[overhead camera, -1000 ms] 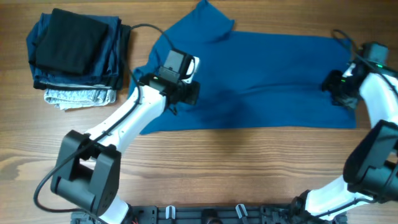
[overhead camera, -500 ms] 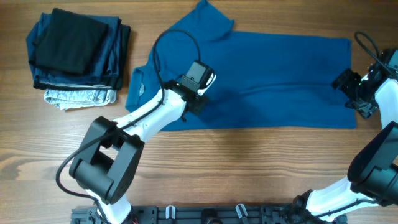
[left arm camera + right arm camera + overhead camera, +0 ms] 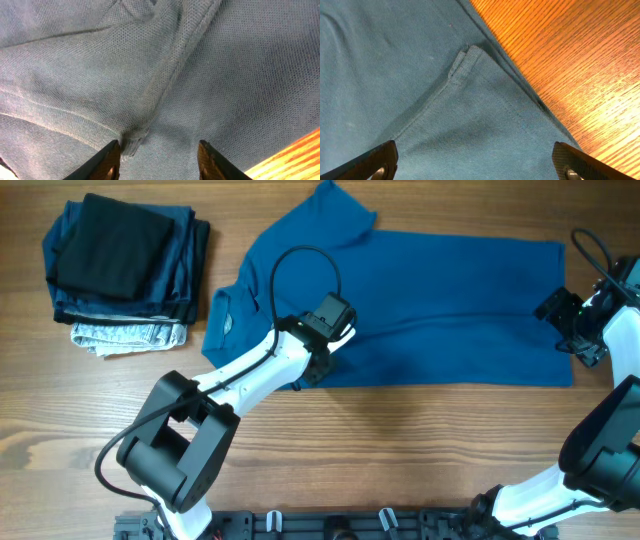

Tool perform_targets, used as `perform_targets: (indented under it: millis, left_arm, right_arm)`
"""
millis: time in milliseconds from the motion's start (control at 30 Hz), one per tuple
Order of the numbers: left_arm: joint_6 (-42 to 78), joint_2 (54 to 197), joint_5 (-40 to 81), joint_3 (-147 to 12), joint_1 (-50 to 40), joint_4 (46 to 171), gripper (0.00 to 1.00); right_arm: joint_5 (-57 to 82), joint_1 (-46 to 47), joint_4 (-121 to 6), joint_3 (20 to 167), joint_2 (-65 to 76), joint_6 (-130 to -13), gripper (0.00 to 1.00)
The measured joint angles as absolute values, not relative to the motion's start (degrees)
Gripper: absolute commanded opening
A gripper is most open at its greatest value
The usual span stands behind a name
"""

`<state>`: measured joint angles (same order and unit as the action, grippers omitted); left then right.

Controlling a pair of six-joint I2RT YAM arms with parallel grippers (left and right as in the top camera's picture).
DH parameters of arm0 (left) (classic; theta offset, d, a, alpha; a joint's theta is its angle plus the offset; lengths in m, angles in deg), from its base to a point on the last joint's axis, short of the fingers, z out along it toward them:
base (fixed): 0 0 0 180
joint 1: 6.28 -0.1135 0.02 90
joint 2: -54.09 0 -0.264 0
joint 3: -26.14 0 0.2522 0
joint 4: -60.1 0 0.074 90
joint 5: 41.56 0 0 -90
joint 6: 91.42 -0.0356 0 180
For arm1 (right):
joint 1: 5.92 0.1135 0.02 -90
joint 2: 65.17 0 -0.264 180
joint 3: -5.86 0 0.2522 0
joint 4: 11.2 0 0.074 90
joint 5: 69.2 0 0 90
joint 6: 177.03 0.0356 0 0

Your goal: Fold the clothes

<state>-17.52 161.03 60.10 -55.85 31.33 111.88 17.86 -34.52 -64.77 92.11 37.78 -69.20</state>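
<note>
Overhead, the blue T-shirt [image 3: 440, 300] lies spread flat across the far half of the wooden table [image 3: 400, 440], neck end toward the left, one sleeve [image 3: 335, 215] pointing away from us. Since one second ago the left gripper [image 3: 312, 368] has travelled rightward and toward the near hem; it now sits over the shirt's near edge. The neck area it covered is exposed, and we can see a small label [image 3: 228, 323] there. In the left wrist view its fingertips [image 3: 111, 159] stand partly apart over wrinkled fabric with a seam running between them, and nothing is pinched. The right gripper [image 3: 557, 310] has shifted outward to the shirt's right end, where the edge now runs straight rather than ragged; we note no change there over the last half second. In the right wrist view its fingers [image 3: 375, 164] are spread as wide as the frame and hold nothing; below them lie a folded hem corner [image 3: 465, 60] and bare wood beyond. The stack of folded garments [image 3: 125, 270] at far left is unmoved.
</note>
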Motion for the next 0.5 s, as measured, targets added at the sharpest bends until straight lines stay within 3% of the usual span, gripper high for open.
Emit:
perform_targets:
  millis: [333,500]
  left_arm:
    - [-19.16,161.03,59.08,-55.85,26.80,108.99,0.44]
    - [-20.56,161.03,56.54,-55.85,26.80,109.02,0.46]
  right_arm:
    - [17.86,-34.52,-64.75,92.11,37.78,-69.20,0.99]
    - [17.86,-34.52,-64.75,92.11,37.78,-69.20,1.00]
